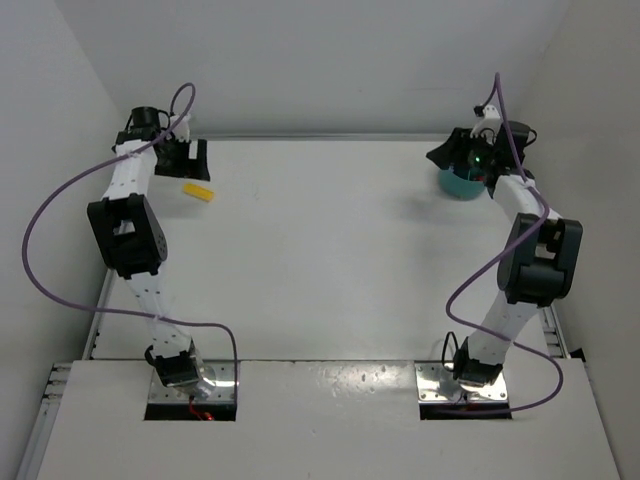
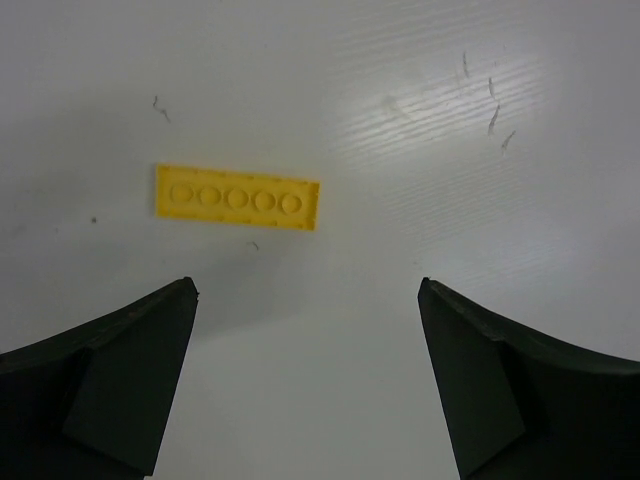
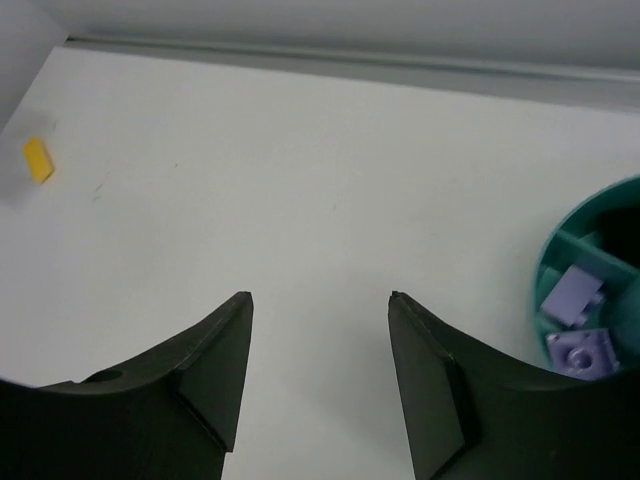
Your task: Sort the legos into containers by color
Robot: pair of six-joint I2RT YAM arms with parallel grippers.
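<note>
Item 1. Table (image 1: 330,250): white, walled on the left, right and far sides. Both arms reach to its far end.

Item 2. Yellow lego (image 1: 198,191): a two-row brick lying studs down at the far left. It sits just on the near side of the left gripper (image 1: 185,155) and well apart from the right arm, so the left arm is the nearer one. In the left wrist view it lies ahead of the fingertips, off toward the view's left. Its long axis runs almost in line with the gap between the fingers. Judgement: the wrist likely needs a turn so the jaws close across the narrow width.

Item 3. Left gripper: jaws spread wide, holding nothing and touching nothing. It hangs above bare table.

Item 4. Teal tub (image 1: 462,183): far right, beneath the right gripper (image 1: 468,160). The right wrist view shows its dividers and two pale purple bricks (image 3: 573,295) in one compartment.

Item 5. Right gripper: jaws parted moderately and empty. The tub lies to their right.
</note>
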